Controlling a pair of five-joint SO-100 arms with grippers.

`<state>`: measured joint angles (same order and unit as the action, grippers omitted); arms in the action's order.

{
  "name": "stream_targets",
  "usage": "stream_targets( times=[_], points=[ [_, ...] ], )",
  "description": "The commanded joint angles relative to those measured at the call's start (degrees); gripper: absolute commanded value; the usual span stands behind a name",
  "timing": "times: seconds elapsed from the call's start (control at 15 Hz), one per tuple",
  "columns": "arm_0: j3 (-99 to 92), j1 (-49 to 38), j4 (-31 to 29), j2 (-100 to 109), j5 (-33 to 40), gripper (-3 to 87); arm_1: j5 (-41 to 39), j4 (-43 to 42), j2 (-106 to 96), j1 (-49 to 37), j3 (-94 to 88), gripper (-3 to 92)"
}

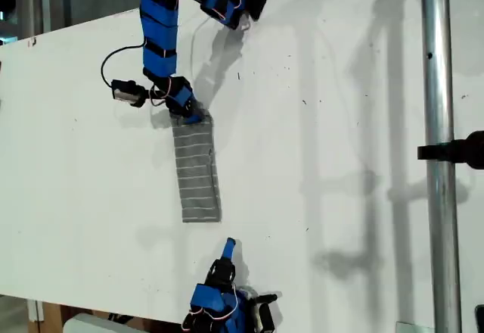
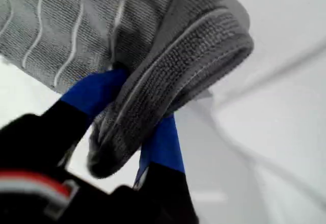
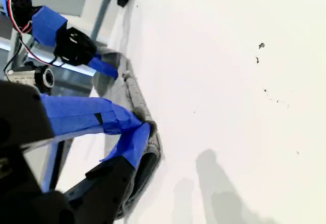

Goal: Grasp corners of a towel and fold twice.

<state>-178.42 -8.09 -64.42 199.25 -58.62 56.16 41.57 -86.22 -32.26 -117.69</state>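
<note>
Pinching the far end of the towel (image 2: 168,66) with my first gripper (image 2: 133,113): blue-taped jaws closed on the hemmed edge, layers bunched between them. In the exterior view that gripper (image 1: 189,112) sits at the top end of the folded grey striped strip (image 1: 198,168), whose long axis runs toward my second gripper (image 1: 228,248), which hangs just off the near end, holding nothing; its jaws look nearly closed (image 3: 133,132). Next fold would likely carry end to end. White tabletop (image 1: 340,159) bare around; metal pole (image 1: 439,151) well apart.
</note>
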Motion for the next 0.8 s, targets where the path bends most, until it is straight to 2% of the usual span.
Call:
stream_targets(
  times=[0.0,0.13,0.33,0.4,0.47,0.53,0.73],
  points=[
    [-0.4,-0.5,0.1,0.1,-0.8,-2.6,-0.5,4.9,-4.7,-0.5,1.5,-0.1],
    [-0.4,-0.4,0.1,0.1,-0.6,-2.6,-1.1,17.6,-17.8,-1.2,-1.9,-0.1],
    [-0.4,-0.3,0.2,0.1,-0.4,-2.6,0.0,47.7,-40.4,0.5,1.5,-0.1],
    [-0.4,-0.3,0.3,0.1,-0.4,-2.6,0.4,55.3,-44.5,0.9,6.6,-0.1],
    [-0.4,-0.3,0.4,0.1,-0.1,-2.6,0.4,58.2,-45.3,1.8,11.6,-0.1],
    [-0.4,-0.3,0.4,0.1,0.0,-2.6,0.8,56.4,-42.6,3.6,14.8,-0.1],
    [-0.4,0.4,0.4,0.1,-0.1,-2.6,1.1,36.9,-24.8,9.2,15.8,-0.1]
  ],
)
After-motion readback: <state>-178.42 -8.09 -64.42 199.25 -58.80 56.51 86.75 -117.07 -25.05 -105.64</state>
